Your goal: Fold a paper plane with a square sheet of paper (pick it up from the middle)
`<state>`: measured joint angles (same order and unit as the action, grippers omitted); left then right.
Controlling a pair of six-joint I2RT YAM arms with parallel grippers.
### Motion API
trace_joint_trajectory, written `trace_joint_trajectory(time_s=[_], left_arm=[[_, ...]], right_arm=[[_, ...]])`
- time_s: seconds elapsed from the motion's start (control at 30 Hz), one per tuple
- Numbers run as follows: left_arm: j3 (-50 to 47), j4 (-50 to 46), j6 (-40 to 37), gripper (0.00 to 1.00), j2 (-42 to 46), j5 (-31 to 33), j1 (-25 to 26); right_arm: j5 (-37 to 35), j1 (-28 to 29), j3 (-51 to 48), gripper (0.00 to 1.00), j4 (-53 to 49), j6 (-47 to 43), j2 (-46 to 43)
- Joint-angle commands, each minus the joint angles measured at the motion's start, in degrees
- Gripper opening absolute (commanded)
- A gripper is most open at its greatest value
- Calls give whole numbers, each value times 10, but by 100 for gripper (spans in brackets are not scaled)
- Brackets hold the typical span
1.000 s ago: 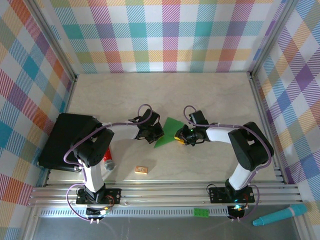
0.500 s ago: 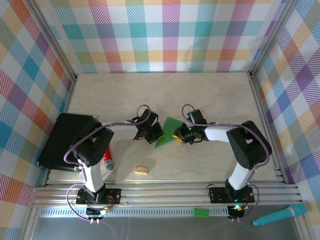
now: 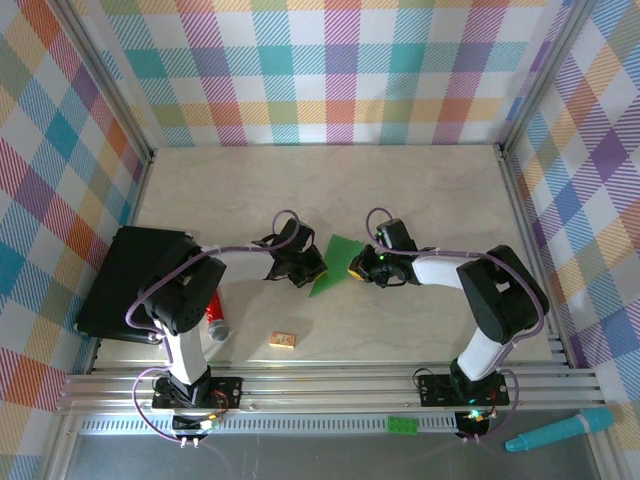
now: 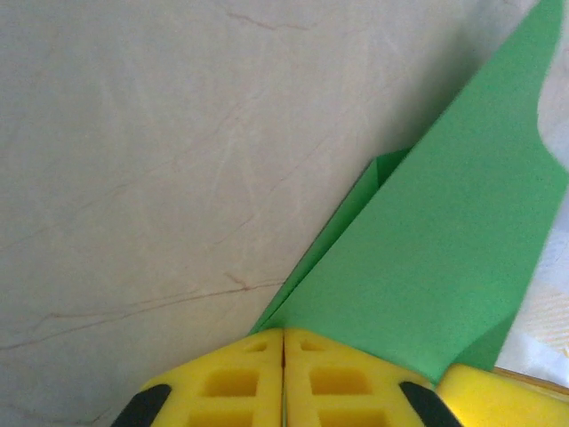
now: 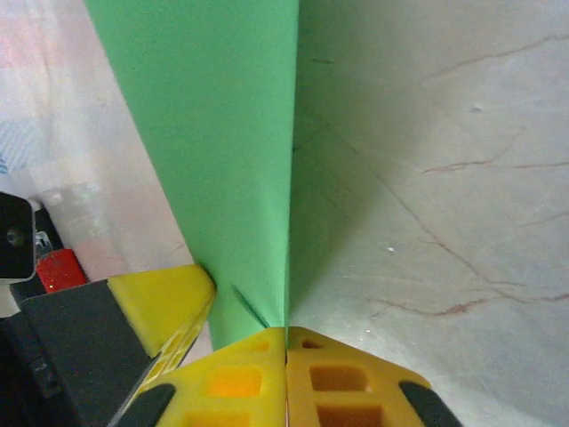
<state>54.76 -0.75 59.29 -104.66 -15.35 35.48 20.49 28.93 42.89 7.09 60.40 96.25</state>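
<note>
The green sheet of paper (image 3: 336, 262), folded into a pointed shape with layered flaps, is held between my two grippers at the middle of the table. My left gripper (image 3: 306, 268) is shut, and the paper's near corner (image 4: 436, 258) runs into its yellow fingertips (image 4: 283, 334). My right gripper (image 3: 361, 268) is shut on the opposite side. In the right wrist view the paper (image 5: 222, 160) stands on edge, its crease running straight into the seam of the closed jaws (image 5: 286, 331).
A black box (image 3: 135, 282) lies at the left edge, with a red item (image 3: 213, 310) beside it. A small tan block (image 3: 283, 340) lies near the front. A green brick (image 3: 403, 425) and a teal pen (image 3: 560, 430) lie on the front rail.
My right gripper has closed its jaws on the paper's edge. The left gripper and the paper have barely moved.
</note>
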Motion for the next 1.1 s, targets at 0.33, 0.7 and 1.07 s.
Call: trace_joint_trajectory(time_s=[0.33,0.7,1.07], left_arm=[[-30,-52,-220,58,136,72,17],[-31,-59,-459,73,127,231,129],[-48,34,-596,59,80,266,181]], right_arm=[[-7,-8,4,3,-24,14,-54],[26,-27,16,4,-31,45,-54],[67,-49,8,4,-16,87,-51]])
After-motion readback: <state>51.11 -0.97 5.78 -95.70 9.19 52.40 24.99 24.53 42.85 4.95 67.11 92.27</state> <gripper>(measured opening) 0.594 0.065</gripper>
